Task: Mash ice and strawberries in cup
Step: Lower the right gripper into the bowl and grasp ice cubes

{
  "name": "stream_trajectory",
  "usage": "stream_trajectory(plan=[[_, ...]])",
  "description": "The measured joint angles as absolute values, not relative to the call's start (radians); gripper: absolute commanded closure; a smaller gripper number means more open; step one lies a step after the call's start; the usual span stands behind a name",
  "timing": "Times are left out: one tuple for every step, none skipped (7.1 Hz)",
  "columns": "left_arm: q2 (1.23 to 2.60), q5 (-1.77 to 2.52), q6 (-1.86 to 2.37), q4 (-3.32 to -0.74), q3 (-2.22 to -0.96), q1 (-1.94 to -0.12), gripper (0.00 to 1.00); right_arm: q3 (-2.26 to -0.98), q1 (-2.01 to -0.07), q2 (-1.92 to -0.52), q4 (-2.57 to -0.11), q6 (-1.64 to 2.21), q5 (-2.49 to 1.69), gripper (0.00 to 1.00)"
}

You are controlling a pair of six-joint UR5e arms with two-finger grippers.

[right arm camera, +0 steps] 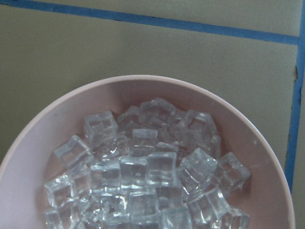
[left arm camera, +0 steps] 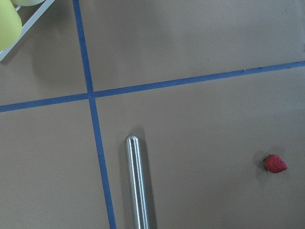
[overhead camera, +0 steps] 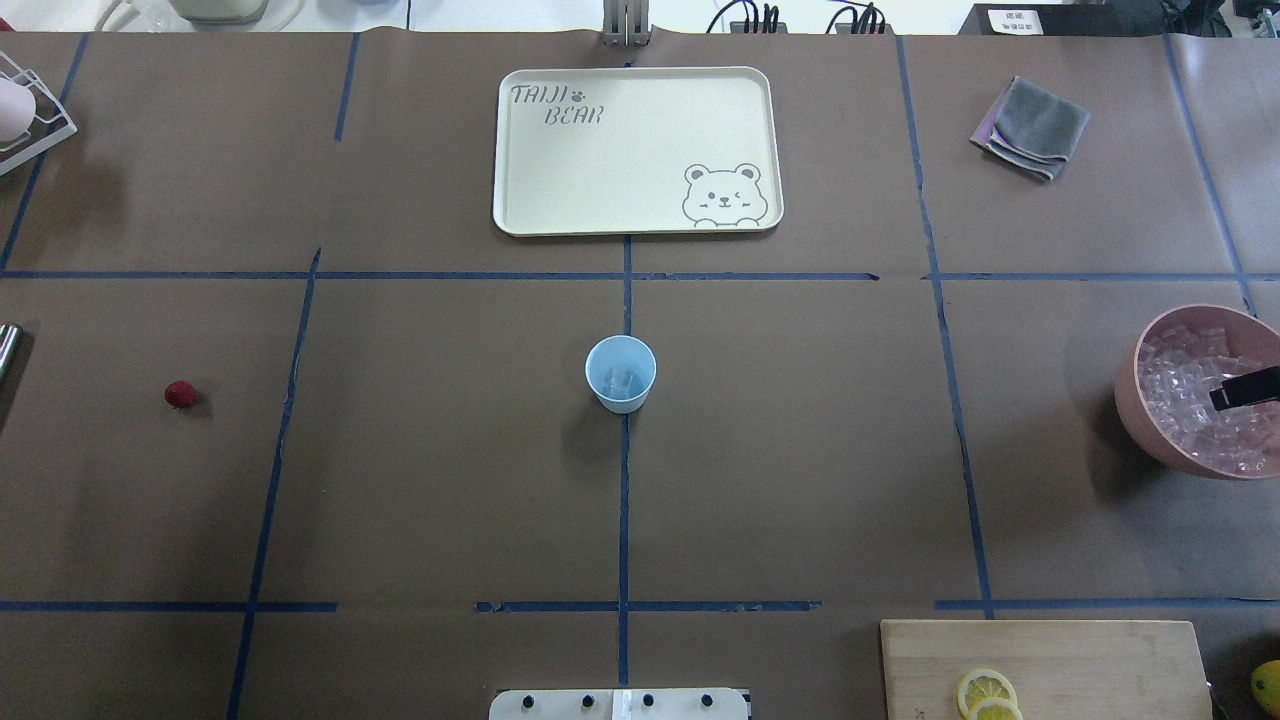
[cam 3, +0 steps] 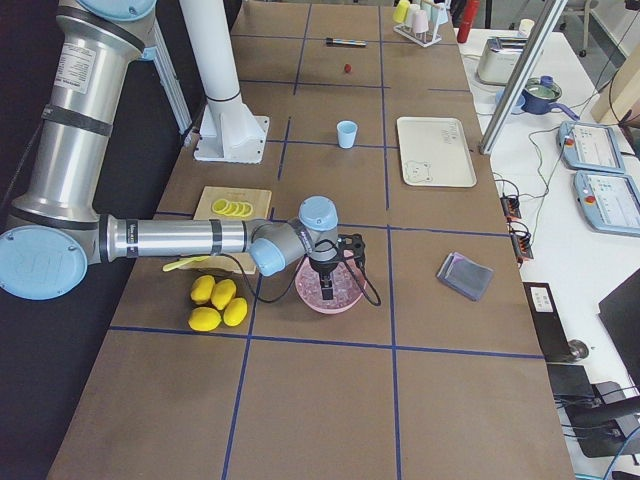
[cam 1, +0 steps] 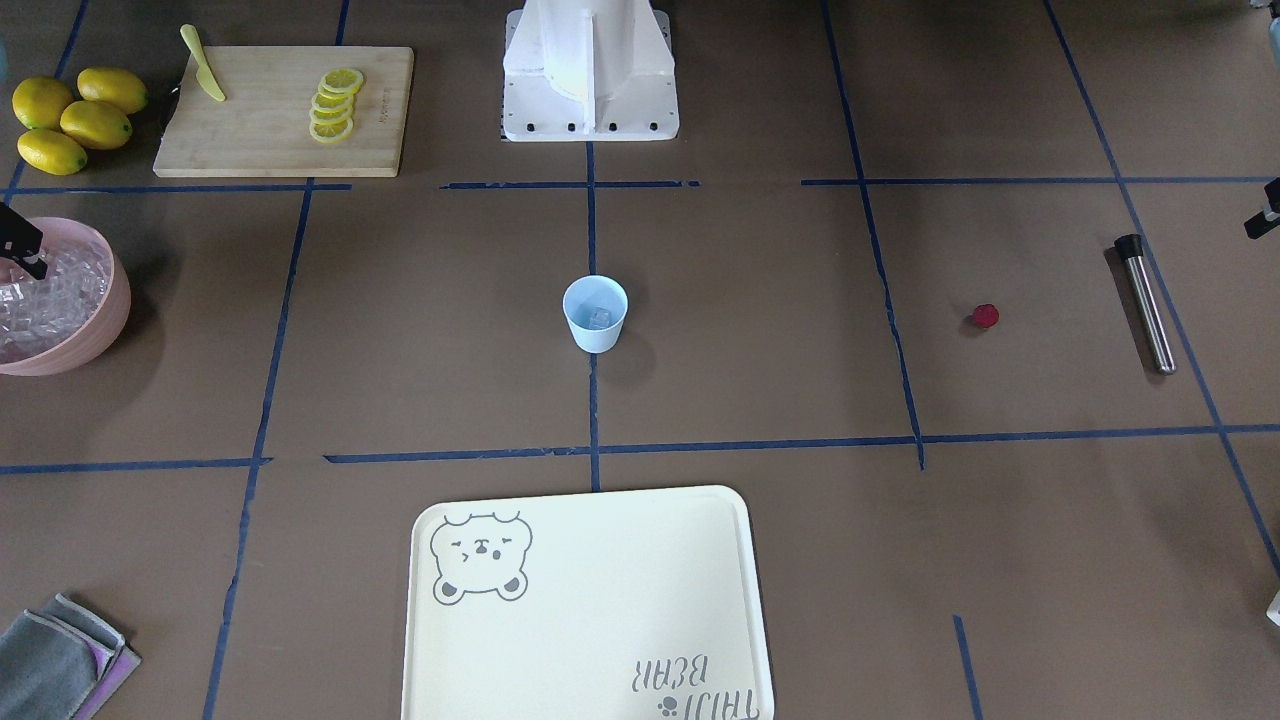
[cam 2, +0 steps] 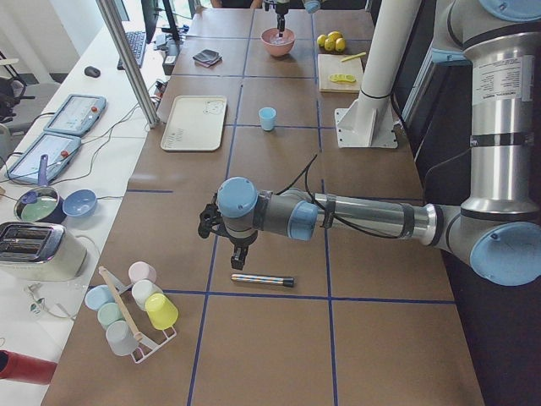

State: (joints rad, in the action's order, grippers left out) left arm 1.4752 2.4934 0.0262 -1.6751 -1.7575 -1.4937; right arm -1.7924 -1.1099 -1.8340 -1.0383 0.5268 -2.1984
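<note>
The pale-blue cup (cam 1: 595,313) stands upright at the table's middle, and also shows in the overhead view (overhead camera: 620,373). One ice cube (cam 1: 599,318) lies inside it. Several more ice cubes (right arm camera: 143,176) fill the pink bowl (overhead camera: 1135,400). My right gripper (overhead camera: 1225,398) hangs over that bowl; only part of it shows, so I cannot tell whether it is open. The strawberry (cam 1: 985,316) lies alone on the table, and shows in the left wrist view (left arm camera: 275,163). My left gripper (cam 2: 239,260) hovers above a steel rod (left arm camera: 139,183) beside the strawberry; I cannot tell its state.
A cream tray (overhead camera: 530,200) lies beyond the cup. A wooden board (cam 1: 260,140) holds lemon slices (cam 1: 334,104) and a yellow knife (cam 1: 203,64), with whole lemons (cam 1: 75,118) beside it. A grey cloth (overhead camera: 1032,128) and a rack of cups (cam 2: 135,309) stand at the far corners.
</note>
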Motion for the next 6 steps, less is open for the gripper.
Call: stream_trajectory(plan=[[1.469,2.493,0.026,-1.675,-1.760,-1.494,0.00,-1.774,-1.111,-1.824,-1.038,0.519,-2.198,0.34],[1.465,2.493,0.026,-1.675,-1.761,-1.494,0.00,-1.766,-1.111,-1.821,-1.037,0.515,-2.198,0.66],[1.463,2.495,0.026,-1.675,-1.763,-1.493,0.00,-1.762,-1.111,-1.821,-1.037,0.516,-2.199,0.90],[1.460,2.504,0.026,-1.676,-1.764,-1.493,0.00,-1.762,-1.112,-1.821,-1.038,0.517,-2.200,1.00],[1.458,2.519,0.026,-1.676,-1.765,-1.494,0.00,-1.762,-1.112,-1.820,-1.038,0.516,-2.201,1.00],[1.456,2.529,0.027,-1.675,-1.765,-1.494,0.00,-1.762,-1.112,-1.820,-1.038,0.517,-2.202,1.00]])
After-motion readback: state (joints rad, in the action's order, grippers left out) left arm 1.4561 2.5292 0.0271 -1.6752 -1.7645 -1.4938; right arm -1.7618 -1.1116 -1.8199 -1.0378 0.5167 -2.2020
